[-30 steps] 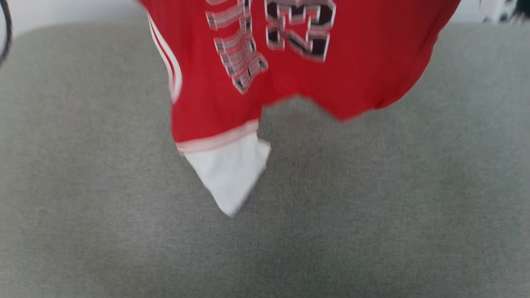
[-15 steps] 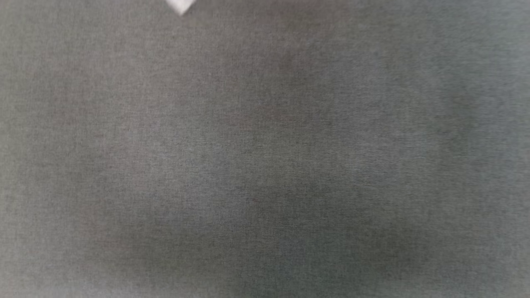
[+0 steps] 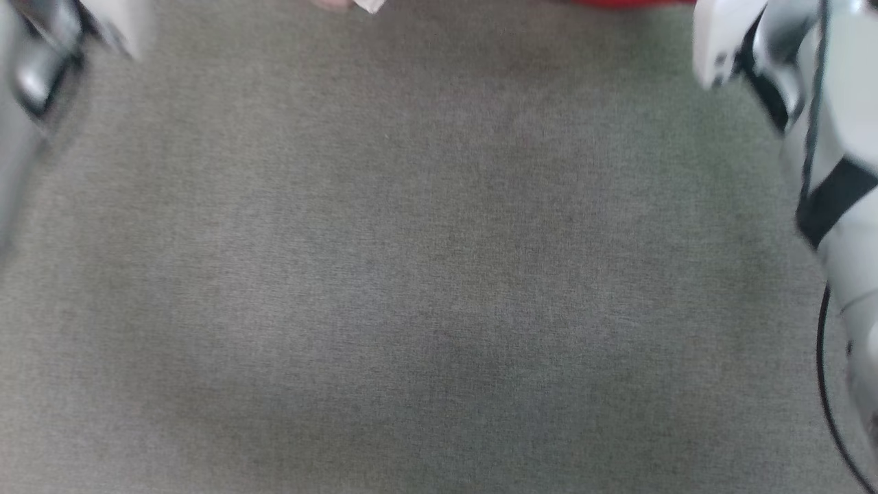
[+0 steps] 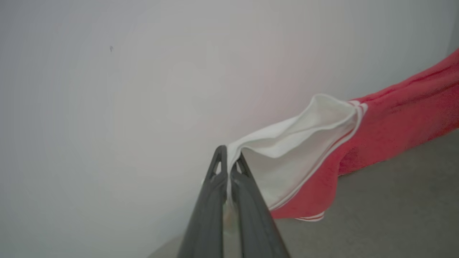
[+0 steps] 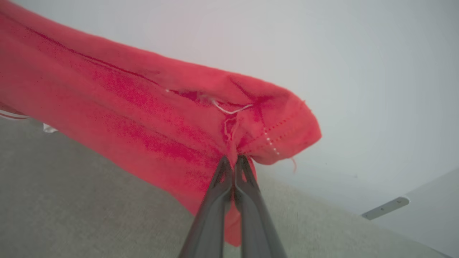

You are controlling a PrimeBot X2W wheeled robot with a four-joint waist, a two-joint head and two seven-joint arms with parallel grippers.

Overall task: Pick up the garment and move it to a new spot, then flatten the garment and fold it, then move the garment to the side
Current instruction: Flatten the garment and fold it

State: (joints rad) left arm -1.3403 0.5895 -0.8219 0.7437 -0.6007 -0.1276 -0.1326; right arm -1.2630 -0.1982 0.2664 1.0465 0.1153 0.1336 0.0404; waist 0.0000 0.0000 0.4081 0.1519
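The garment is a red shirt with white short sleeves, held up in the air between both arms. In the left wrist view my left gripper (image 4: 228, 159) is shut on the edge of the white sleeve (image 4: 301, 143), and the red body (image 4: 401, 107) stretches off to the right. My right gripper (image 5: 233, 163) is shut on a stitched red hem corner of the garment (image 5: 143, 118) in the right wrist view. At the top edge of the head view a thin strip of the garment (image 3: 631, 2) and a white sleeve tip (image 3: 370, 5) peek in.
The grey fabric work surface (image 3: 425, 274) spreads under the garment. My pale left forearm (image 3: 41, 62) and right forearm (image 3: 823, 137) frame its upper corners. A pale wall (image 4: 107, 107) stands behind, and a white ledge (image 5: 423, 211) lies past the surface's far edge.
The head camera has tipped down, so the red shirt that hung across the top of the view has slid out to the top edge. Both forearms now show at the corners.
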